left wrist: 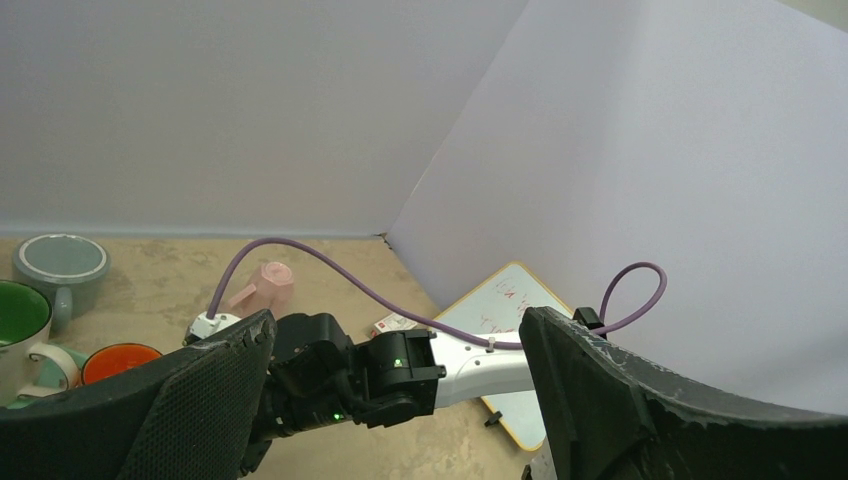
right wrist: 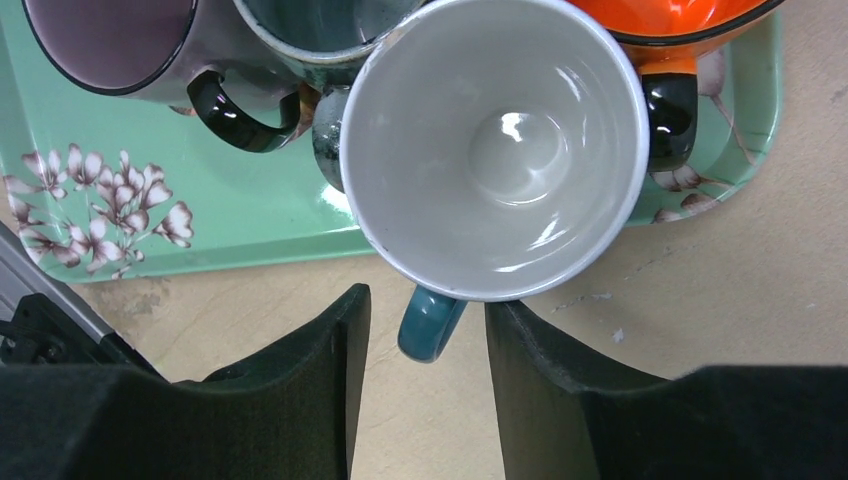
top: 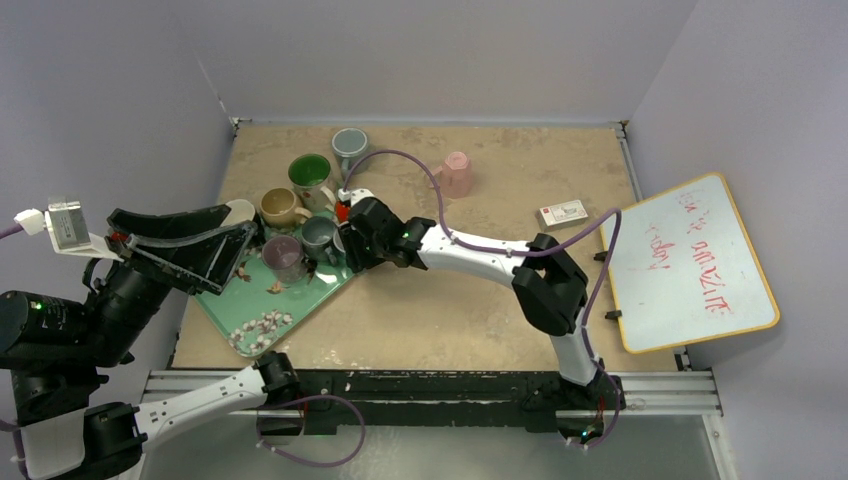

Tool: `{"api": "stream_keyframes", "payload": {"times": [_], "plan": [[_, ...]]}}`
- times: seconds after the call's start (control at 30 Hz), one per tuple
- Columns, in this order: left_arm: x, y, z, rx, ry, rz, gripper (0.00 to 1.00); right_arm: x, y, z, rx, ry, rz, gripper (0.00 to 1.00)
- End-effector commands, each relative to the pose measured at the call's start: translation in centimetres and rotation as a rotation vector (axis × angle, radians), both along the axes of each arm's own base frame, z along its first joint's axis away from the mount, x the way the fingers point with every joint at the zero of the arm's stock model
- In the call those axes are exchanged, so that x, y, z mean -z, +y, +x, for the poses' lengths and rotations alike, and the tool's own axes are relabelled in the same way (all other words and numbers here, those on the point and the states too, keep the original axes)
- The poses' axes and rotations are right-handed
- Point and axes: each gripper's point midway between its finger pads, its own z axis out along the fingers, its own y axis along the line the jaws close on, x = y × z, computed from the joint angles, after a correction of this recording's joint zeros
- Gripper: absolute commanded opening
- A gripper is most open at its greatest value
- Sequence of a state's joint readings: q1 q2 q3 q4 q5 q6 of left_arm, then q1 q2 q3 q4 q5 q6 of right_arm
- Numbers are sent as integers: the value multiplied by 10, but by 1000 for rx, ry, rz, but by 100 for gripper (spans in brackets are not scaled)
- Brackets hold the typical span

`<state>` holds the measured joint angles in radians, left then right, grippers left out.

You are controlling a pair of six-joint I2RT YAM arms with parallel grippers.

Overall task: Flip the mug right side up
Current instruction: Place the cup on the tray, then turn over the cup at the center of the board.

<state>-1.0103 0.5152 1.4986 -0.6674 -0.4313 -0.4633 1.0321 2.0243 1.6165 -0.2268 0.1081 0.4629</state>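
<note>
The left gripper [left wrist: 397, 322] is spread wide, its two dark fingers [left wrist: 200, 400] filling the lower corners with nothing held. Between them the right arm [left wrist: 470, 365] reaches leftward over the tan table [left wrist: 160, 285], a purple cable [left wrist: 300, 248] looping above it. Behind the cable sits a pink mug [left wrist: 268, 283]. At the left edge stand a grey mug [left wrist: 60, 262], a green mug [left wrist: 18, 315] and an orange mug [left wrist: 120, 362]. A whiteboard [left wrist: 510, 330] with red writing lies to the right, a small box [left wrist: 395, 323] just beside it.

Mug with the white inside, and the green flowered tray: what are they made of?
Mug: probably glazed ceramic; the glossy white inside shows sharp highlights, and the rim is thick. Tray: glossy green with printed flowers; melamine or enamelled metal, cannot tell which.
</note>
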Motion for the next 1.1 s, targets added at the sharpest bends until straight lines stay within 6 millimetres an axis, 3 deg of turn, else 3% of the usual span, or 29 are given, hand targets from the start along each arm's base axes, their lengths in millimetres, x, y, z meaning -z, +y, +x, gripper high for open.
{"api": "stream_keyframes", "payload": {"times": [0.0,0.13,0.27,0.5,0.7,0.9,1.07], "plan": [[-6,-5,2,8,-7,-24,92,-19,25,1,-14,30,118,50],[-5,-5,2,7,-7,-25,92,-29,39,1,-7,53,195,52],[-5,-5,3,2,-7,-24,92,-26,48,-13,-22,147,260,53],[-2,-4,5,-13,-1,-17,92,-22,46,-12,3,151,258,53],[14,-5,17,-70,28,31,92,-27,25,-10,29,124,239,54],[48,-14,41,-163,85,164,92,-66,-6,-16,20,58,264,57],[82,-23,56,-216,124,287,92,-89,-51,3,123,-13,282,57]]}}
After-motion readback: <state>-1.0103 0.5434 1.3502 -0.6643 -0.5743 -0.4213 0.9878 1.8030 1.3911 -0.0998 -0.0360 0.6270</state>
